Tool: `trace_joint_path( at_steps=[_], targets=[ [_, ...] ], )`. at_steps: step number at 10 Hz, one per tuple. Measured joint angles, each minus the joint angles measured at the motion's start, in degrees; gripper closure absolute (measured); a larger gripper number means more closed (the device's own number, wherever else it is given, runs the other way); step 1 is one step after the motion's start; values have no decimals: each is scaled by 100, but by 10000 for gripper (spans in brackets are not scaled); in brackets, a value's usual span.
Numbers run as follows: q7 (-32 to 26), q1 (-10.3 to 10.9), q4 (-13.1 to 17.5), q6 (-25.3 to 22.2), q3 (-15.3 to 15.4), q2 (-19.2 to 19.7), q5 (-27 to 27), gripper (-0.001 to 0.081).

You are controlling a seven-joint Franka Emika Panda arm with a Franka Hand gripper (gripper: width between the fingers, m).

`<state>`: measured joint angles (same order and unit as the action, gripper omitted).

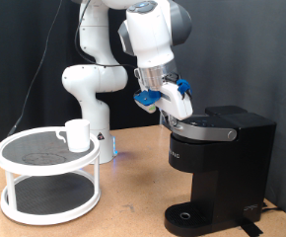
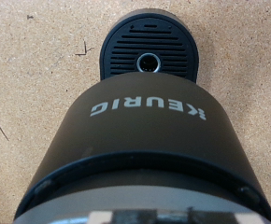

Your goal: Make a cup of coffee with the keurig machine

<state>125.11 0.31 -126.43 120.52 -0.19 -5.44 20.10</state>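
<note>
The keurig machine (image 1: 220, 163) stood on the wooden table (image 1: 133, 212) at the exterior view's right, a boxy black brewer with its rounded lid not fully down and its round drip tray (image 1: 189, 217) at its foot, toward the exterior view's bottom. The gripper (image 1: 170, 116) hung just above the machine's lid at its front edge, close to or touching the silver-rimmed top; whether it actually pressed on the lid could not be told. Its fingers were hidden behind the blue and white hand parts and the lid, so I cannot tell whether they were spread or pressed together, and nothing showed between them. The cup (image 1: 78, 134), a plain white mug, sat well apart from the machine, to its left in the exterior view, on the upper shelf of a white two-tier round stand (image 1: 46, 188); its handle pointed away from the machine. The white robot arm (image 1: 94, 79) rose behind, between the stand and the machine. In the wrist view, the camera looked straight down over the machine's rounded front (image 2: 140, 140), with the white KEURIG lettering (image 2: 147, 109) appearing upside down, and the ribbed drip tray (image 2: 149, 51) with a round hole at its centre lay below on the table (image 2: 33, 84); the fingertips did not show there.
</note>
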Motion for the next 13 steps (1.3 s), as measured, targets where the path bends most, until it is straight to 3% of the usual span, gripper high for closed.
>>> trace_joint_path(
  at_steps=[4, 13],
  targets=[
    [-10, -6, -91, 201, 0, 149, -2, 806],
    [-301, -27, -189, 299, -33, 95, 77, 806]
  ],
)
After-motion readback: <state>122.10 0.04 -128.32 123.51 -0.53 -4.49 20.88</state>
